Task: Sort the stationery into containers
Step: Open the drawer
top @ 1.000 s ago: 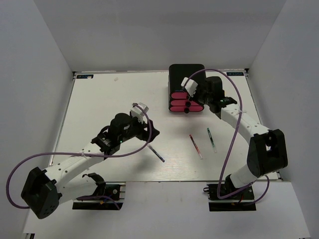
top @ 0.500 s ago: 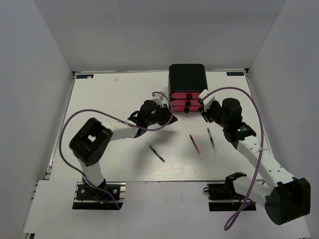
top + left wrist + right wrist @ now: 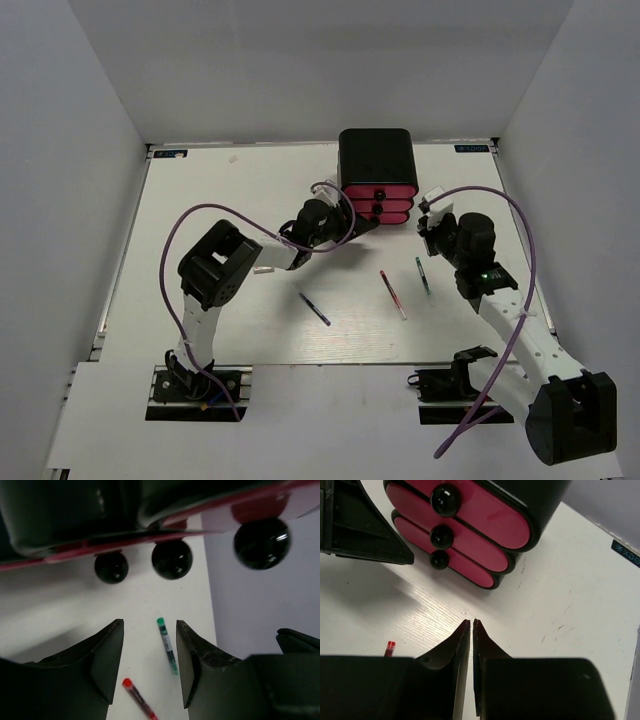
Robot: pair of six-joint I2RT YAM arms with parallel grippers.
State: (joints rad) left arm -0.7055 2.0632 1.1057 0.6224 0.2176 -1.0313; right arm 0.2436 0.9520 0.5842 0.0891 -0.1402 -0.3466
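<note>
The left pincer (image 3: 148, 627), half open and holding nothing, points straight at the black knobs (image 3: 171, 559) on the pink drawers (image 3: 485, 520), while the almost shut right pincer (image 3: 471, 625) sits off to one side.

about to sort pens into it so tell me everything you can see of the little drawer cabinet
The cabinet is a small black box with rounded corners, glossy like plastic, standing upright at the far edge of the white table. Its front holds three stacked pink drawers, each with a round black knob; all look shut. The open left gripper points at the knobs without touching them; only the table touches it.
</note>
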